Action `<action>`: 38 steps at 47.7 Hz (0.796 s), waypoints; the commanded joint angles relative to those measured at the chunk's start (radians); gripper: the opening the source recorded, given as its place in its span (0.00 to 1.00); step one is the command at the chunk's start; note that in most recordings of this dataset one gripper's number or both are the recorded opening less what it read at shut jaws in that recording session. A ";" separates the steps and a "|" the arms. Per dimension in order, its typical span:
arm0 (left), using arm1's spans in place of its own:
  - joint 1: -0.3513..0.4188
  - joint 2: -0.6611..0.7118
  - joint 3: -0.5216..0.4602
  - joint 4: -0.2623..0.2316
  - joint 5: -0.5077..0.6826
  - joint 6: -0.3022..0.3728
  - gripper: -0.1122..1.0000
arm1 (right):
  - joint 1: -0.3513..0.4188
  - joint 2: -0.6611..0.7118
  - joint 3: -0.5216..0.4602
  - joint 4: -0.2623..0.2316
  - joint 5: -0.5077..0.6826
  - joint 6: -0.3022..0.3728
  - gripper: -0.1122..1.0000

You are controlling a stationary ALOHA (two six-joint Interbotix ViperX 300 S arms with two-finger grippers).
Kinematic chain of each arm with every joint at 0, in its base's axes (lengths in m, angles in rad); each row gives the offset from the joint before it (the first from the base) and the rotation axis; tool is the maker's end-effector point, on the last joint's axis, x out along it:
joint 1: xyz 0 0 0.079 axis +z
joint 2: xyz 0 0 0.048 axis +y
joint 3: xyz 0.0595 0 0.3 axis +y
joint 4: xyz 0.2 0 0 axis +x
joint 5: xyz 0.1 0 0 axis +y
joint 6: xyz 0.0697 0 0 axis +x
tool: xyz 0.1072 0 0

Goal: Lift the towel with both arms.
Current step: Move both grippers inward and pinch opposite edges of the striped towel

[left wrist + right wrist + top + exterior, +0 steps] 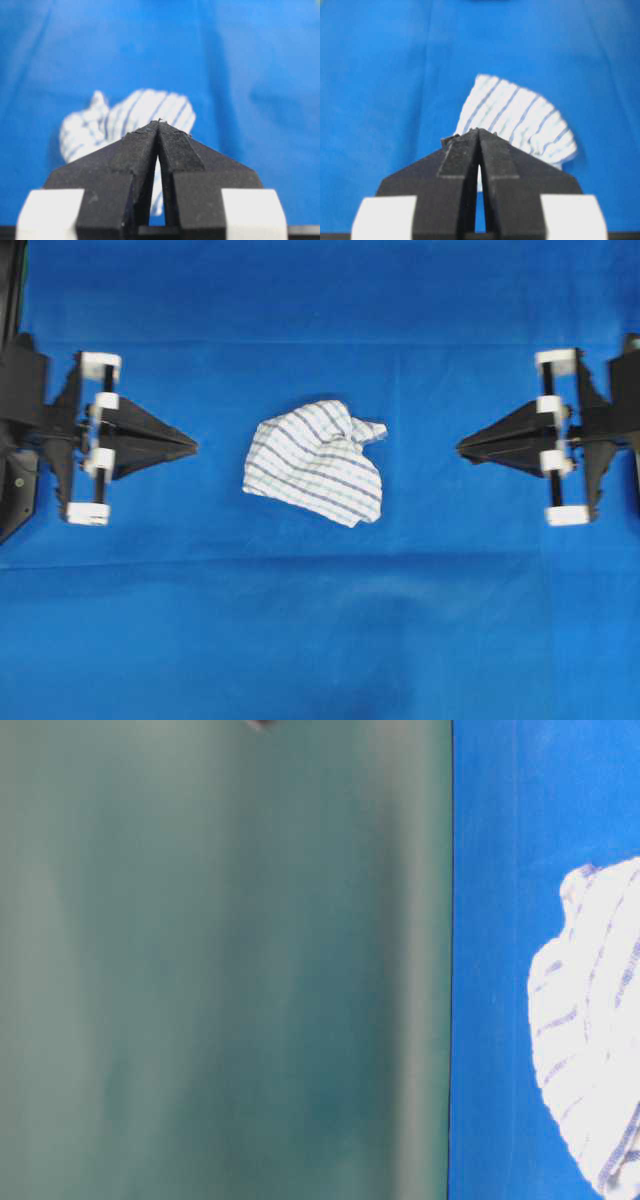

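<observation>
The towel (318, 462) is lying crumpled at the centre of the frame on the blue table cloth (320, 640). The left gripper (190, 447) is pointing at it from the left edge, the right gripper (462, 448) from the right edge, both with fingertips pressed together, holding nothing and sitting apart from the cloth.

The left gripper (193, 447) and the right gripper (460, 448) are lying level on opposite sides of the towel (317, 462), apart from it, both pointing at it, jaws closed.

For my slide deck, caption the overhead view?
Crumpled striped towel on blue cloth, left gripper and right gripper shut, pointing at it from either side.
</observation>
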State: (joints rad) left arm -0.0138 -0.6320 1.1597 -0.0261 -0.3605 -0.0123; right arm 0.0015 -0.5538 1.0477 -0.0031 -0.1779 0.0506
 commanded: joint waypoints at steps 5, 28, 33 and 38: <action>-0.003 0.132 -0.055 -0.003 -0.014 0.000 0.24 | 0.009 0.137 -0.080 0.005 0.005 0.026 0.11; -0.003 0.497 -0.135 -0.003 -0.086 0.002 0.87 | 0.034 0.558 -0.298 0.002 0.057 0.028 0.68; -0.003 0.560 -0.141 -0.003 -0.132 0.000 0.87 | 0.037 0.614 -0.325 0.000 0.057 0.028 0.68; -0.003 0.621 -0.146 -0.003 -0.169 0.000 0.87 | 0.040 0.667 -0.350 0.002 0.057 0.028 0.68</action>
State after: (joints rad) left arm -0.0153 -0.0337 1.0308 -0.0276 -0.5001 -0.0123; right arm 0.0368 0.1012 0.7302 -0.0015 -0.1181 0.0767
